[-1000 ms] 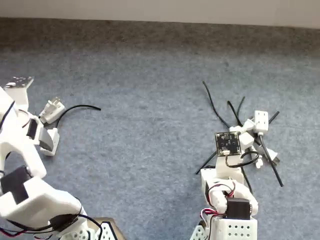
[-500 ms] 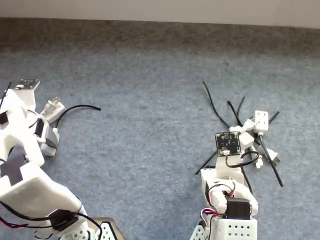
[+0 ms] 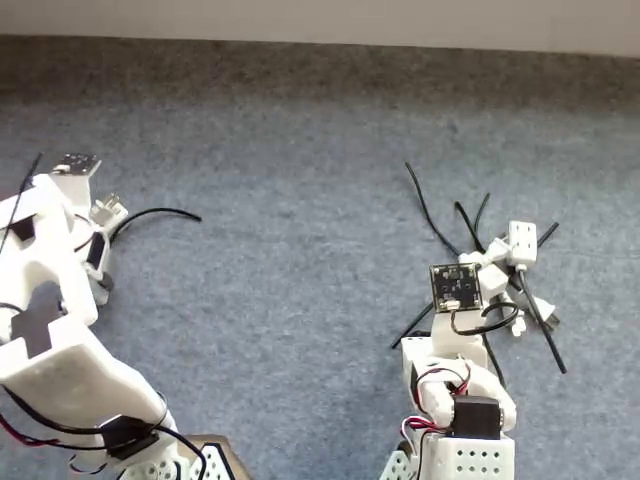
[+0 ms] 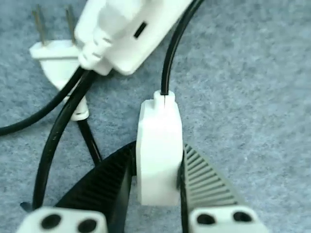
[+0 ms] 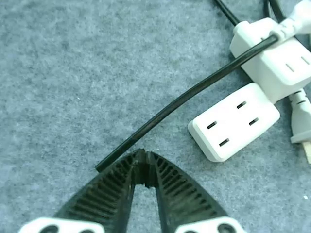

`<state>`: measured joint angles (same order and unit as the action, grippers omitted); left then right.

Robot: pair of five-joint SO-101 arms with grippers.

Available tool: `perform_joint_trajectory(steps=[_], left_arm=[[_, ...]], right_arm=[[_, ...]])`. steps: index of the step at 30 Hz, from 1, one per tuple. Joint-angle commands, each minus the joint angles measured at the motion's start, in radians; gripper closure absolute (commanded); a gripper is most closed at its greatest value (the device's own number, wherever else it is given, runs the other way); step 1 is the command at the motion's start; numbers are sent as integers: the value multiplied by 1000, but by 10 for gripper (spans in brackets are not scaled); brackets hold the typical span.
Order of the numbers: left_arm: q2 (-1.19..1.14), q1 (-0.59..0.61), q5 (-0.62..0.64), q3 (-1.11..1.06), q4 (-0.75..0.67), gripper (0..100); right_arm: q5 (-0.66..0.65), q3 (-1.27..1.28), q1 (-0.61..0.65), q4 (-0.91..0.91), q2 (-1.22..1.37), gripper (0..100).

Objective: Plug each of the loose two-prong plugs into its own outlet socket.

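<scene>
My left gripper [image 4: 158, 162] is shut on a white socket body [image 4: 158, 141]. Its black cord leaves the far end. Just beyond it on the carpet lie a loose two-prong plug [image 4: 54, 60] and a white outlet socket [image 4: 127, 26]. From above, the left arm [image 3: 50, 260] hangs over that plug [image 3: 110, 210]. My right gripper [image 5: 144, 170] is shut on nothing, its tips beside a black cord [image 5: 184, 99]. A white outlet socket [image 5: 234, 121] lies close ahead, with a second socket [image 5: 277, 53] behind it and a plug [image 5: 301, 131] at the edge.
The right arm [image 3: 455, 290] stands at the near side, next to a tangle of white sockets and black cords [image 3: 510, 255]. A black cord [image 3: 160, 213] trails right from the left socket. Bare grey carpet [image 3: 290, 250] lies between the arms.
The left arm has swung away from the table's near edge and to the right, now covering part of the loose plug. The right arm has stayed still.
</scene>
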<state>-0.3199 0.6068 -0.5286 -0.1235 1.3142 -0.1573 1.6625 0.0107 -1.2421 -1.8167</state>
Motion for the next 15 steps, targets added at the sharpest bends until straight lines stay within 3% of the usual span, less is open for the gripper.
perform_joint_trajectory(steps=[1, 9, 15], left_arm=[[24, -87, 6, 107, 26, 995], [125, -444, 23, 404, 328, 994], [105, -756, 261, 507, 356, 994]], right_arm=[[3, 143, -8, -4, -13, 992], [3, 143, -8, -4, -13, 992], [3, 143, -8, -4, -13, 992]])
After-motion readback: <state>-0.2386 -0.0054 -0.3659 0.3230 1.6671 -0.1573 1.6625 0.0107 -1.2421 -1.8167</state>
